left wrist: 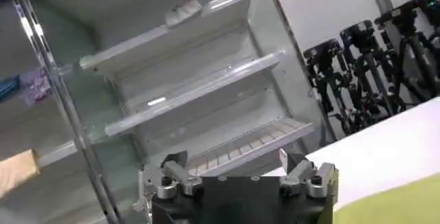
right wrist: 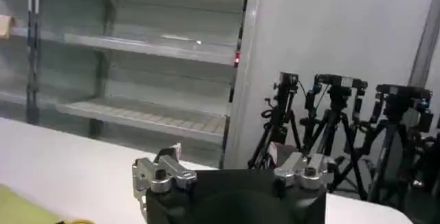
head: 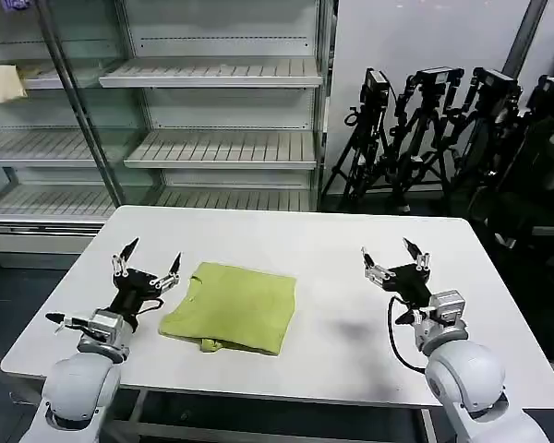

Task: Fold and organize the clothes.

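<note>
The T-shirt [head: 229, 307] lies folded into a compact rectangle on the white surface [head: 351, 249], between the left hand [head: 148, 265] and right hand [head: 394, 263], both spread and empty; folding looks essentially done

Plain lime yellow-green short-sleeved T-shirt of soft thin fabric [head: 231, 319]: uniform colour, no print. Flat white rectangular table [head: 332, 249]: unpatterned. Left gripper [head: 148, 261] and right gripper [head: 393, 259]: black bodies, silver metal fingers. Glass-fronted shelving unit [head: 212, 148]: white slatted shelves. Tripods [head: 425, 138]: black.
</note>
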Controlling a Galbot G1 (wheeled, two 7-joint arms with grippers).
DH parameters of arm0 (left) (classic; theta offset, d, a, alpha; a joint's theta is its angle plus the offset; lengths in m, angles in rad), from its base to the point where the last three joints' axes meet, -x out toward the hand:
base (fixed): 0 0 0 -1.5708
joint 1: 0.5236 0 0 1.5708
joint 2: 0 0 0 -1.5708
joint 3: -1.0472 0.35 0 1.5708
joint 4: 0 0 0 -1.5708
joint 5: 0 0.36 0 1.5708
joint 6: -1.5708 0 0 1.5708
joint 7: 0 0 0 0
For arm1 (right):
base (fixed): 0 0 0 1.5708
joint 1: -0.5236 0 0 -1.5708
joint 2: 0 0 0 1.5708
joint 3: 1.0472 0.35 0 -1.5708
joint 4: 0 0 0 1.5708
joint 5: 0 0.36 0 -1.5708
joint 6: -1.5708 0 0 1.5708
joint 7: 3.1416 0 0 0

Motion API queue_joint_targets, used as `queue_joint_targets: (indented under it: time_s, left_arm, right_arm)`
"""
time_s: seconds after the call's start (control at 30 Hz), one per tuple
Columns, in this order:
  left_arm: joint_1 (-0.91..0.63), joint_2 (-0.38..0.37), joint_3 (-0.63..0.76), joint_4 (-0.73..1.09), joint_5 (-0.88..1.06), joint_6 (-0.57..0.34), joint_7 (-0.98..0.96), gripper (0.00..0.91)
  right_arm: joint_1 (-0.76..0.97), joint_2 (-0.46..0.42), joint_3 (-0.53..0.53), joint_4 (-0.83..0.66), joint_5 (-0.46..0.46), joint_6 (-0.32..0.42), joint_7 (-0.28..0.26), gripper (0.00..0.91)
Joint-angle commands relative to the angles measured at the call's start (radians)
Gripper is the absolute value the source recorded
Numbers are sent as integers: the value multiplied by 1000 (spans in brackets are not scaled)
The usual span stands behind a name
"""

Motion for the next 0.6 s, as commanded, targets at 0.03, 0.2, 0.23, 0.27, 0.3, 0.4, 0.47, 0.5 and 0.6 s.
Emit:
queue_joint_targets:
  time_s: [0.03, 0.2, 0.23, 0.27, 0.3, 0.4, 0.47, 0.5, 0.6]
  left_arm:
    - [16, 32, -32, 43, -7, -89, 32, 907]
    - [-4, 39, -51, 87, -9, -101, 31, 907]
    - [-12, 40, -65, 100, -10, -104, 32, 907]
    - [-17, 41, -73, 114, -10, -109, 32, 907]
    - [-20, 42, -79, 124, -12, -112, 32, 907]
    - [-28, 46, -97, 142, -17, -115, 33, 907]
    - [-33, 46, -100, 151, -17, -118, 32, 907]
    - [-34, 46, -101, 152, -17, -118, 33, 907]
    - [-41, 43, -102, 153, -15, -120, 33, 907]
  right_arm:
    - [9, 1, -29, -13, -9, 8, 15, 907]
    - [11, -5, -33, -10, -9, 3, 17, 907]
    - [13, -5, -34, -10, -10, 2, 19, 907]
    - [14, -5, -34, -10, -10, 2, 20, 907]
    - [14, -5, -35, -10, -11, 2, 21, 907]
    - [15, -2, -37, -12, -13, 2, 23, 907]
    - [16, 1, -37, -18, -17, 3, 26, 907]
    - [16, 2, -37, -19, -21, -2, 27, 907]
    - [13, 0, -32, -11, -75, -20, 8, 907]
